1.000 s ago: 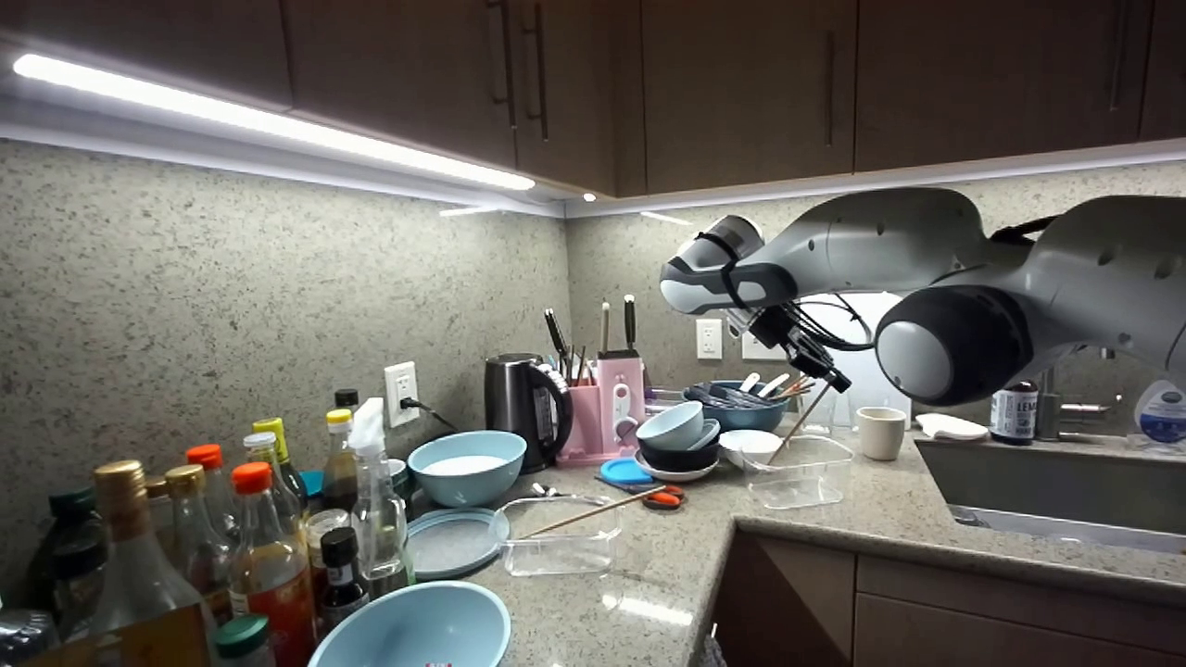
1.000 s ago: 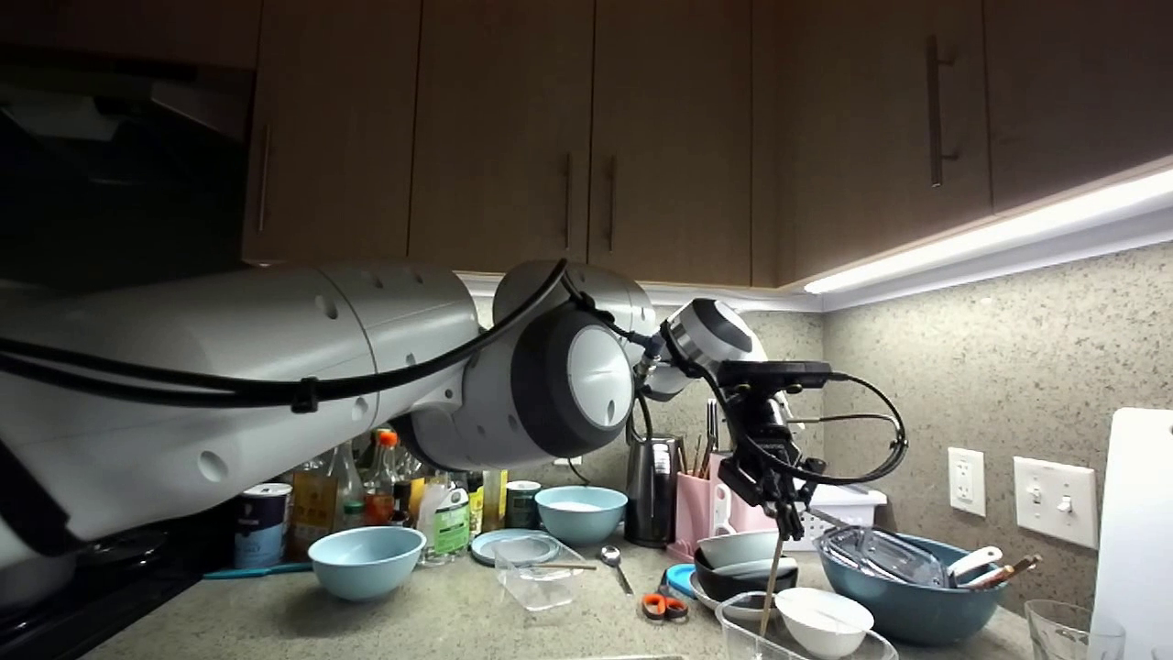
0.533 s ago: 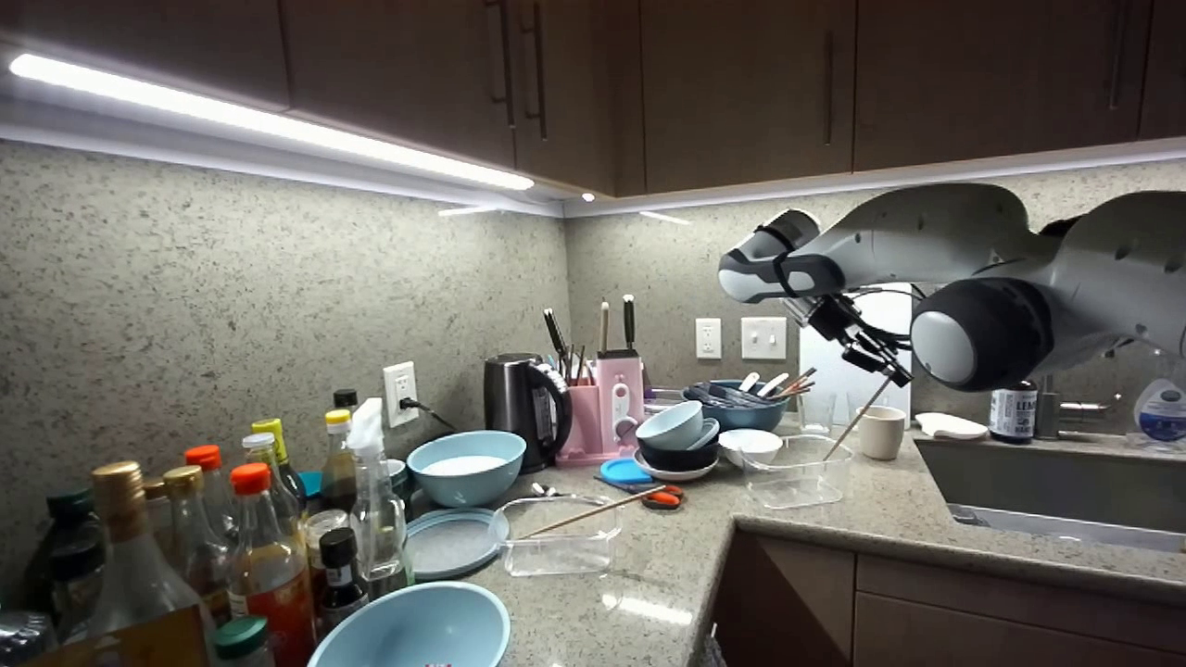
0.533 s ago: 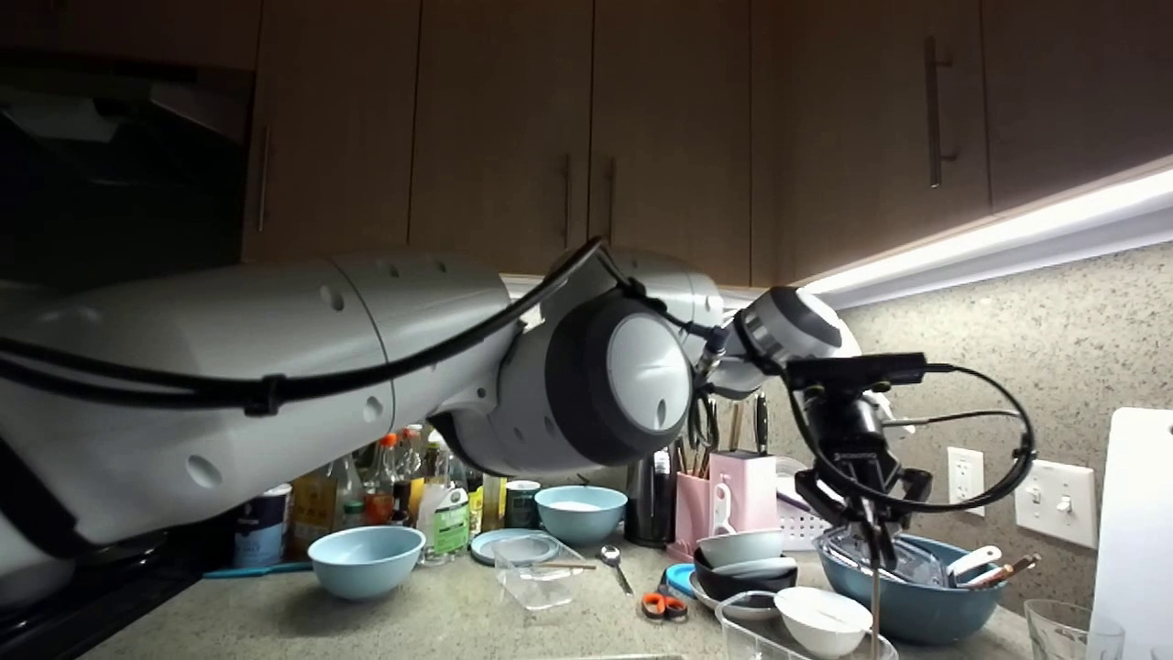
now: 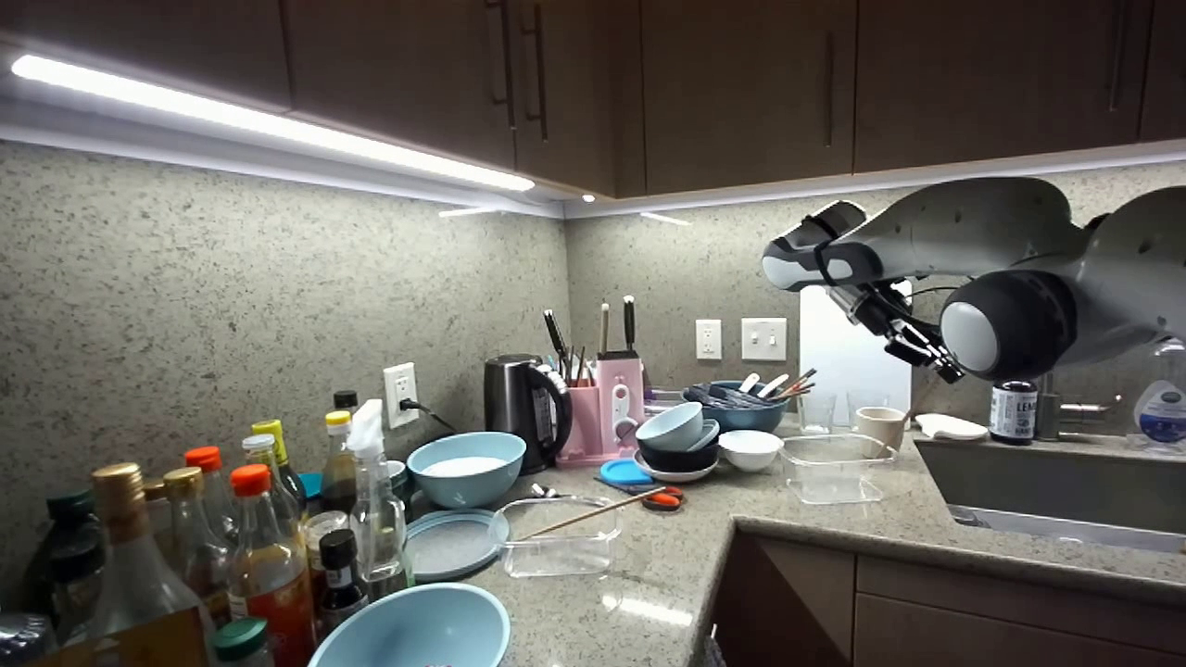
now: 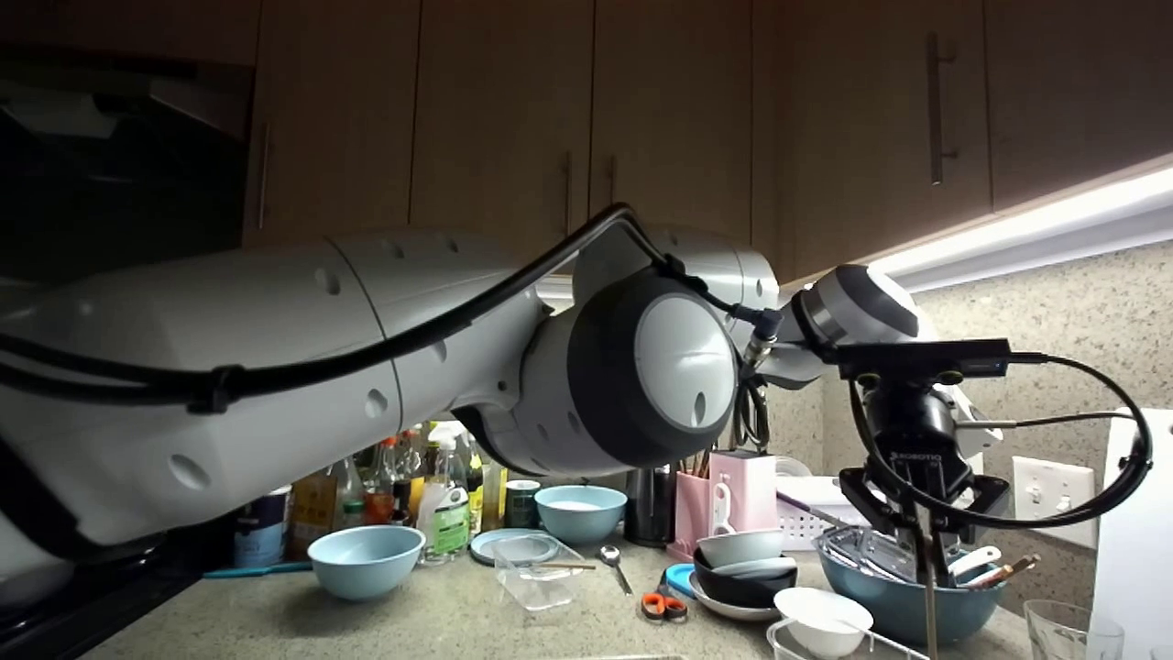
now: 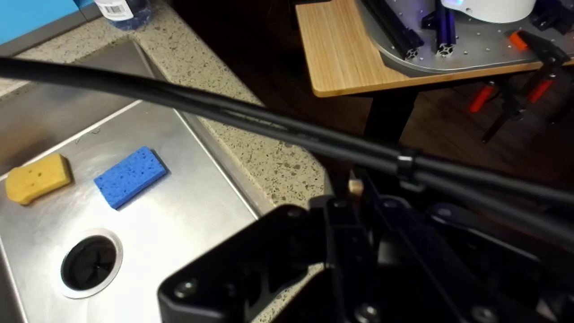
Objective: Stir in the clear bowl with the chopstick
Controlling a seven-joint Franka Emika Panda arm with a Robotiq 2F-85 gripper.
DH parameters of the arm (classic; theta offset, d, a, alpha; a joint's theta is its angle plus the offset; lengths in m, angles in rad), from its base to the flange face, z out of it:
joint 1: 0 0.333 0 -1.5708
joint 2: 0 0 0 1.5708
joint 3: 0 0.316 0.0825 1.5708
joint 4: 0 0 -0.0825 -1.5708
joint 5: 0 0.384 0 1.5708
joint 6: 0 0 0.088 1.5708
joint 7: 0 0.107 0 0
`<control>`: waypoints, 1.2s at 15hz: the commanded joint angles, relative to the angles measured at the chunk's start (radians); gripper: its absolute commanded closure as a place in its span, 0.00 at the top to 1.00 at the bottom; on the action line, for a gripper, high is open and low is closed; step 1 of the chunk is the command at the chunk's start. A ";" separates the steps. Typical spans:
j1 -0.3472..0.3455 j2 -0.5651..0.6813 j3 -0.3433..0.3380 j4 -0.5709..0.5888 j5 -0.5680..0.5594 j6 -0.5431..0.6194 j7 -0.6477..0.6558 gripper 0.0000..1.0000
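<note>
My gripper (image 6: pixel 931 573) is shut on the chopstick (image 6: pixel 931 628), a thin light-brown stick that slants down from the fingertips. Its top end shows as a pale square between the fingers in the wrist view. The clear bowl (image 5: pixel 834 472), a see-through container with a rectangular outline, stands on the counter left of the sink. My gripper (image 5: pixel 950 371) is above and to the right of it. The chopstick runs down near the bowl's right end; its lower tip is cut off or blurred, so I cannot tell whether it is inside.
A beige cup (image 5: pixel 871 426) stands right behind the clear bowl, and a white bowl (image 5: pixel 750 451) to its left. The sink (image 7: pixel 188 193) holds a blue sponge (image 7: pixel 130 176) and a yellow one. Another clear container (image 5: pixel 561 559) has a stick (image 5: pixel 593 514) lying across it.
My gripper has moved steadily to the right in both exterior views, carrying the chopstick. During the last half second the clear bowl has also slid right.
</note>
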 commanded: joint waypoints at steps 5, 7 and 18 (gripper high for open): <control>0.091 -0.069 0.057 -0.041 0.026 -0.031 0.020 0.02; 0.115 -0.067 0.068 -0.040 0.030 -0.028 0.023 0.02; 0.114 -0.030 0.047 -0.021 -0.028 0.029 -0.076 0.02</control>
